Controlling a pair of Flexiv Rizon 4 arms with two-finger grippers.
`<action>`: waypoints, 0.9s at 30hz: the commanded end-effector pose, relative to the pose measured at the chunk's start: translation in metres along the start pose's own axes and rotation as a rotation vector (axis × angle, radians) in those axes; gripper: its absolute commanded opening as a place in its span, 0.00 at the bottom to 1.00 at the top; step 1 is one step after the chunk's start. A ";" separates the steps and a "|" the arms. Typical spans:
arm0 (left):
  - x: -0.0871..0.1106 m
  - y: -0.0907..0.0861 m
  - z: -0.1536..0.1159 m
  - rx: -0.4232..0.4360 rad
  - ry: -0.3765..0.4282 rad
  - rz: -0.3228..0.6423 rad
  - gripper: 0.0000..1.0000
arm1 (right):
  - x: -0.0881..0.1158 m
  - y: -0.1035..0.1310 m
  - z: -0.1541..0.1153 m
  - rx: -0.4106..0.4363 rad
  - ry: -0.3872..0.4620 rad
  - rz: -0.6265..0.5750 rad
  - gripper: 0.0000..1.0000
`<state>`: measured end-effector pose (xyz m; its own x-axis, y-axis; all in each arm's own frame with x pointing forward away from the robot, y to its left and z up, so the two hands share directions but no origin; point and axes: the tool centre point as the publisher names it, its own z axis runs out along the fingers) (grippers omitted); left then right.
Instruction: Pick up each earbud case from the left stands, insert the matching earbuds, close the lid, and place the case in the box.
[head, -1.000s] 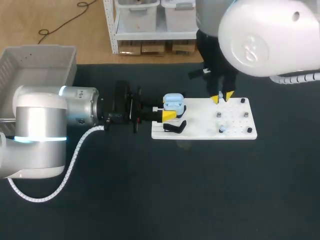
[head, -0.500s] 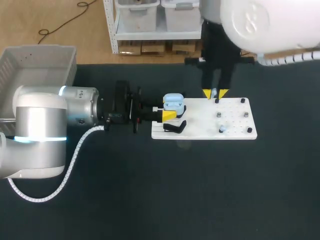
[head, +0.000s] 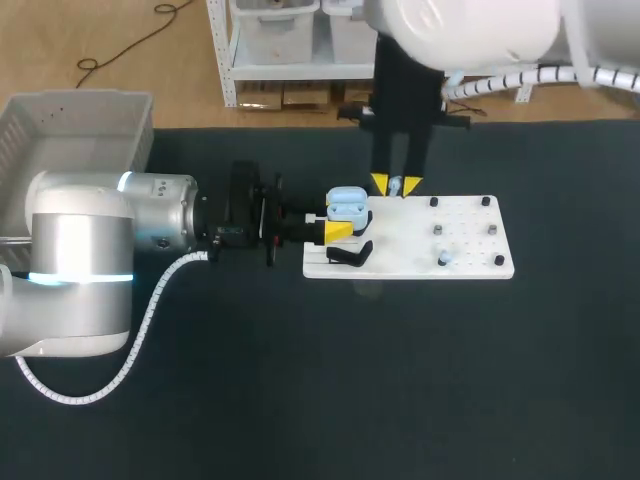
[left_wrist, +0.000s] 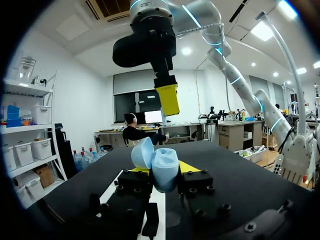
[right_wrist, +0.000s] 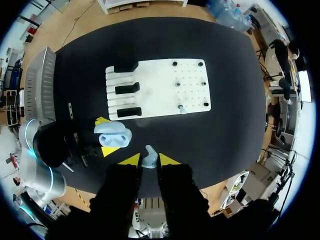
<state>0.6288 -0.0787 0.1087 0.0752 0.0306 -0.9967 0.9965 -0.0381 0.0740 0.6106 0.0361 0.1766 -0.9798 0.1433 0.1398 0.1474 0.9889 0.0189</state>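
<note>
A light-blue earbud case (head: 346, 203) with its lid open is held level over the left end of the white board (head: 455, 262); my left gripper (head: 341, 222) is shut on its sides. In the left wrist view the case (left_wrist: 161, 169) sits between the yellow tips, with my right gripper (left_wrist: 168, 99) hanging above and beyond it. My right gripper (head: 396, 184) points down just right of the case, shut on a small light-blue earbud (head: 396, 187). From the right wrist the earbud (right_wrist: 149, 157) shows between the tips, beside the case (right_wrist: 113, 135). Another earbud (head: 443, 259) rests on a board peg.
Black case stands (head: 350, 254) line the board's left end, and small black pegs (head: 486, 202) dot its right part. A grey bin (head: 40, 140) stands at the table's far left corner.
My right gripper has travelled left from above the board's peg area with the earbud, ending close beside the open case. The left arm and the case have not moved.
</note>
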 end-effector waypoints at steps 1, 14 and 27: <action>0.001 -0.001 0.000 -0.003 -0.002 0.002 0.00 | -0.002 0.000 -0.001 0.001 0.006 0.000 0.00; 0.001 -0.001 0.000 -0.003 -0.002 0.002 0.00 | -0.003 0.017 0.003 0.026 -0.053 -0.006 0.00; 0.001 -0.001 0.000 -0.003 -0.002 0.002 0.00 | -0.007 0.034 0.009 0.068 -0.074 0.115 0.00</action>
<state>0.6288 -0.0787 0.1087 0.0752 0.0306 -0.9967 0.9965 -0.0381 0.0740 0.6192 0.0637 0.1678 -0.9658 0.2518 0.0623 0.2490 0.9673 -0.0490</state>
